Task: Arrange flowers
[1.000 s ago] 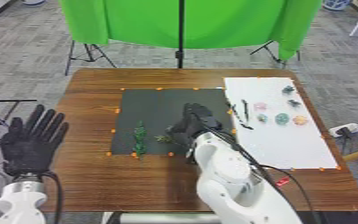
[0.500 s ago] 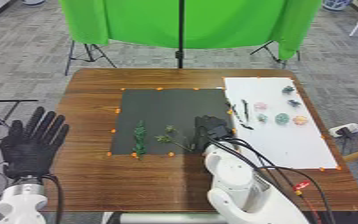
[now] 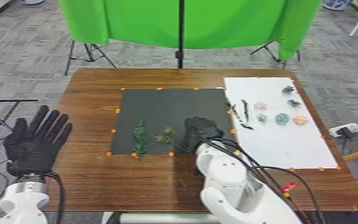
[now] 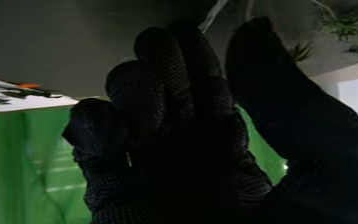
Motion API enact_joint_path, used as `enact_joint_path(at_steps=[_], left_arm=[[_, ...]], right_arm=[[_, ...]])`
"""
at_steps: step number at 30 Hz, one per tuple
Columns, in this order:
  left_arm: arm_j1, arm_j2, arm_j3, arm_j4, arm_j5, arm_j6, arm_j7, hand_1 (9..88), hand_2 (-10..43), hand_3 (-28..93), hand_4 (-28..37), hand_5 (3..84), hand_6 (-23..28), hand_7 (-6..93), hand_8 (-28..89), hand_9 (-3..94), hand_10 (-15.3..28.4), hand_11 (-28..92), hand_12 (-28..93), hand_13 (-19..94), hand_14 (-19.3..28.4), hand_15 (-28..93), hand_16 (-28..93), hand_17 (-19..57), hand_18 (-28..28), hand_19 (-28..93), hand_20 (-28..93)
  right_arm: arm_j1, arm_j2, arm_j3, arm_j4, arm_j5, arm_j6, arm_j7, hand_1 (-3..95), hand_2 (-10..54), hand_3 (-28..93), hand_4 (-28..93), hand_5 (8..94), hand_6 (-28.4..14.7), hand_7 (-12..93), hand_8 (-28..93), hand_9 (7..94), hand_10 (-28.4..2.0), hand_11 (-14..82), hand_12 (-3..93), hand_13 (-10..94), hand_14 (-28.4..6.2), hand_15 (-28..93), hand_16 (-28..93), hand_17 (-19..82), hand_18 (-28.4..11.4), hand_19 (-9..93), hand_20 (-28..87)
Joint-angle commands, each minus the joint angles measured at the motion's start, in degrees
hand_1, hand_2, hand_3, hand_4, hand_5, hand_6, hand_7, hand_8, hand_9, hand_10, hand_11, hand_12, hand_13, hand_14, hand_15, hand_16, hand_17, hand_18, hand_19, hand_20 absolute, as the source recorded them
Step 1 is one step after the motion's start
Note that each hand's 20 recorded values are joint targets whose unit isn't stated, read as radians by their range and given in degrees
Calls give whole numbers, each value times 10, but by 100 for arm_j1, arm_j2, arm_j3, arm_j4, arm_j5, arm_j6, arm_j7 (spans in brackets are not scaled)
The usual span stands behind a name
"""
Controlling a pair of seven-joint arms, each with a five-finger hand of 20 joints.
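In the head view, the right hand (image 3: 202, 129) is over the right part of the dark grey mat (image 3: 162, 107). A light green sprig (image 3: 165, 136) lies to its left, its thin stem running toward the hand. Farther left on the mat is a long dark green sprig (image 3: 140, 139). In the right wrist view, the right hand (image 4: 180, 135) has curled fingers with the thumb apart from them, and a pale stem (image 4: 215, 14) passes just beyond the fingertips. The left hand (image 3: 35, 145) is open beside the table's left edge.
A white sheet (image 3: 282, 145) on the right side of the table (image 3: 95, 185) holds dark stems (image 3: 246, 111), a pink flower (image 3: 261, 106), an orange flower (image 3: 300, 120), a teal flower (image 3: 282, 119) and small dark flowers (image 3: 294, 103). Orange tape pieces mark the mat's edges.
The right hand first moved right, off the light green sprig, then slightly back left. More of that sprig is visible than a second ago. The left hand shifted slightly.
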Motion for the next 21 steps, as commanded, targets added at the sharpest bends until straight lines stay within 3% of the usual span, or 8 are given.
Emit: enact_joint_path(at_steps=[1,10,12,15,21], left_arm=[[57,58,38,36,2,-2,-116,288,73,776,-283,412,98,95,-96,347,157,172,79,241,161,296,-71,-91,141,332,94],[-20,76,113,63,4,24,-161,287,77,777,-283,412,98,95,-96,347,158,173,79,241,161,296,-72,-92,141,333,94],[-40,30,117,83,-10,-28,-109,286,78,778,-283,412,99,95,-96,347,158,173,79,240,160,296,-72,-93,141,334,94],[60,-5,58,44,-13,-25,-48,286,79,777,-283,412,98,94,-96,346,158,173,78,241,160,296,-72,-93,141,334,94],[184,-117,-18,5,-5,-77,42,285,80,778,-283,412,98,96,-96,346,158,173,78,241,160,297,-72,-93,141,335,94]], right_arm=[[-188,-211,-148,113,246,-140,81,460,-95,787,-283,679,-74,279,-21,632,-214,471,265,606,-182,784,278,359,-284,932,594],[-174,-382,-100,174,235,-95,240,420,-95,789,-281,684,-78,287,-95,634,-220,479,254,609,-185,786,277,366,-284,932,606],[-161,-286,-84,137,147,96,246,406,-95,788,-279,679,-82,289,-104,633,-224,479,255,609,-186,786,278,368,-284,932,608],[-191,-126,62,-29,369,28,391,401,-95,787,-274,674,-83,292,-109,632,-227,477,255,609,-187,787,277,369,-284,932,612],[-402,176,487,-487,243,524,391,392,-95,784,-265,672,-88,285,-112,632,-229,474,254,610,-188,788,277,373,-284,932,615]])
